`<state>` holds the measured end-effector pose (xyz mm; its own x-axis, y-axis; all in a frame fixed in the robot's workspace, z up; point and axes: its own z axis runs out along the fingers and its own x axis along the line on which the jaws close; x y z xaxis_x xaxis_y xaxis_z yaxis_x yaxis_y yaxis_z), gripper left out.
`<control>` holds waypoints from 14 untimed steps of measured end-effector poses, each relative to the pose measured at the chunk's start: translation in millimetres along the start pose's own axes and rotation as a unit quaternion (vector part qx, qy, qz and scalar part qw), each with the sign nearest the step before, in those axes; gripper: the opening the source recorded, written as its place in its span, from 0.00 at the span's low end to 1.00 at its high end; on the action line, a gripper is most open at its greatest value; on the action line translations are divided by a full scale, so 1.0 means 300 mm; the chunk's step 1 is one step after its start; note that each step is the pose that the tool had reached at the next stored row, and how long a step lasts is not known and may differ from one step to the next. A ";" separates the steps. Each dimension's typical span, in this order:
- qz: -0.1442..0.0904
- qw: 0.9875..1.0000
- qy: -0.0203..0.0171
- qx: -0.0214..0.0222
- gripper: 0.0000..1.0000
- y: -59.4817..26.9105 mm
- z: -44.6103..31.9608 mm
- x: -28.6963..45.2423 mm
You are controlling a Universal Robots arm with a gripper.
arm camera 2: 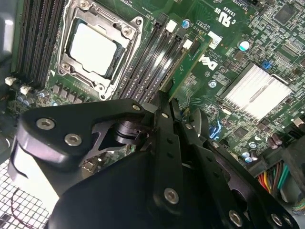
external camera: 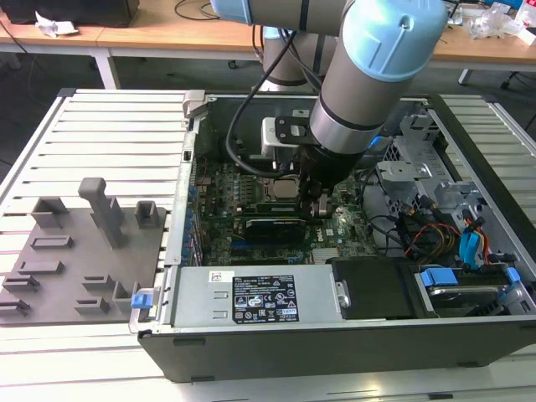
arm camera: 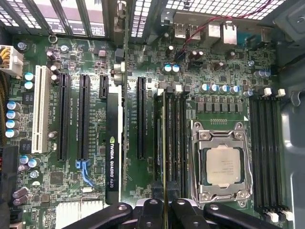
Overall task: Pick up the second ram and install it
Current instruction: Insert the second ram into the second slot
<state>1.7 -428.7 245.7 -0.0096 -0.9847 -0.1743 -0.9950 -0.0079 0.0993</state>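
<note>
The arm reaches down into the open computer case (external camera: 335,335), which lies on its side on a slatted desk (external camera: 109,126) in the exterior view. The tool (external camera: 316,203) hangs low over the motherboard (external camera: 352,222), just beside the processor socket on the exterior view's right.

In the first wrist view, the tool (arm camera: 164,210) has its two fingers (arm camera: 148,210) drawn close on either side of a thin board seen edge-on: the second ram (arm camera: 164,143). The stick runs straight away from the fingertips, standing upright along the bank of black memory slots (arm camera: 176,138) that lies between the graphics card (arm camera: 112,143) and the silver-topped processor (arm camera: 222,165). It sits in line with the slot nearest the graphics card; whether it is fully seated or merely resting in the slot cannot be told.

In the second wrist view, the green face of the second ram (arm camera 2: 188,64) rises from between the black fingers (arm camera 2: 164,124) of the tool (arm camera 2: 174,107), tilted in the picture and running beside the memory slots (arm camera 2: 159,52). The processor (arm camera 2: 93,47) lies in its metal frame on the far side of those slots, and a finned silver heatsink (arm camera 2: 255,88) sits well apart on the other side.

A second bank of memory slots (arm camera: 267,152) lies beyond the processor in the first wrist view.
</note>
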 end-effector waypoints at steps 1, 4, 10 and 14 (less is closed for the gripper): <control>0.000 1.000 0.000 0.000 0.13 0.000 0.002 -0.001; -0.001 1.000 0.001 0.000 0.13 0.000 0.005 -0.023; 0.001 1.000 0.001 0.001 0.13 0.018 0.016 -0.038; 0.007 1.000 0.005 0.003 0.13 0.033 0.026 -0.044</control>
<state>-8.7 -414.3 241.5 -0.0219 -0.9862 -0.1639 -0.9953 0.0061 0.0963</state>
